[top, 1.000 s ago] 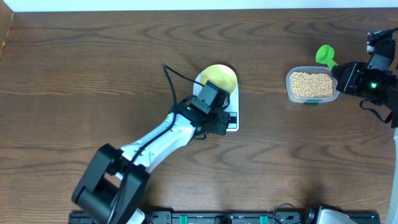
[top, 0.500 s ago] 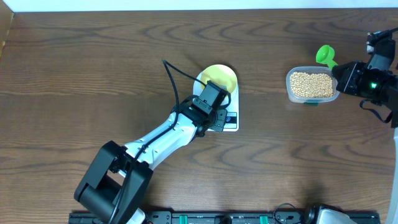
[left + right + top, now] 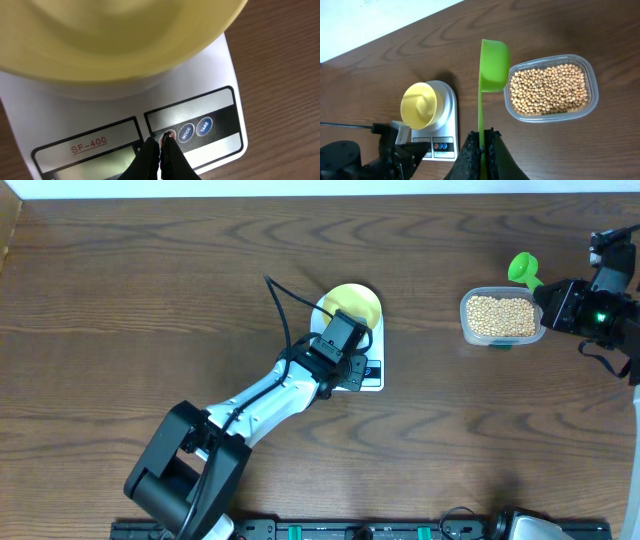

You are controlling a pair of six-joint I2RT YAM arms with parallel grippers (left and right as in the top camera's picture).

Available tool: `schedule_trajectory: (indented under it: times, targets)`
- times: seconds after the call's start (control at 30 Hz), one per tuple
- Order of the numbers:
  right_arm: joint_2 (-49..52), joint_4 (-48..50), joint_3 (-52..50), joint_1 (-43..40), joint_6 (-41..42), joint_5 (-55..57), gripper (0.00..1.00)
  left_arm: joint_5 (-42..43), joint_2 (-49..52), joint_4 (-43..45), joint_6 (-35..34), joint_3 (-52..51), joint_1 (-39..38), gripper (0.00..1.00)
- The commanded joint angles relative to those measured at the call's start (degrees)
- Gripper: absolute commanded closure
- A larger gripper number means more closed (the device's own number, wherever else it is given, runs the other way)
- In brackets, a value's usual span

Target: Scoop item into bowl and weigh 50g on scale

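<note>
The scale (image 3: 376,350) (image 3: 100,110) stands about mid-counter (image 3: 150,300), a little closer to the far edge than the near one. Its long axis runs near to far and tips slightly to the right at the near end, where the display (image 3: 100,167) and the control strip face the near edge.

The left arm reaches in from the near-left corner. The left claw (image 3: 160,142) comes at the scale's near end with its fingers together. The tips meet at the leftmost round button (image 3: 169,134), just beside those marked MODE and TARE. Whether they press it or only hover I cannot tell, and the display's reading is not legible.

The bowl (image 3: 355,302) (image 3: 115,35) sits upright on the far half of the scale, its rim overhanging the far end.

Well apart to the right, near the right edge, lies a clear tub (image 3: 466,320) (image 3: 590,75) with its long axis parallel to the far edge. It is filled with the beans (image 3: 502,317) (image 3: 550,90).

The right claw (image 3: 482,137) is clamped on the handle of a green scoop (image 3: 522,268) (image 3: 494,65). The handle points straight out from the fingertips, and the cup at its end is just past the tub's far-right corner.
</note>
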Motion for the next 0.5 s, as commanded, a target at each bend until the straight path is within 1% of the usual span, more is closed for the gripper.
schedule_trajectory:
  times: [0.0, 0.1, 0.47]
  targets:
    - [0.0, -0.1, -0.1, 0.3, -0.5, -0.1, 0.99, 0.7, 1.7, 0.1, -0.8, 0.6, 0.1, 0.93]
    - [0.0, -0.1, -0.1, 0.3, -0.5, -0.1, 0.98, 0.9, 2.7, 0.1, -3.0, 0.6, 0.1, 0.93]
    - [0.0, 0.0, -0.1, 0.3, -0.6, 0.1, 0.99, 1.6, 2.8, 0.6, -3.4, 0.6, 0.1, 0.93]
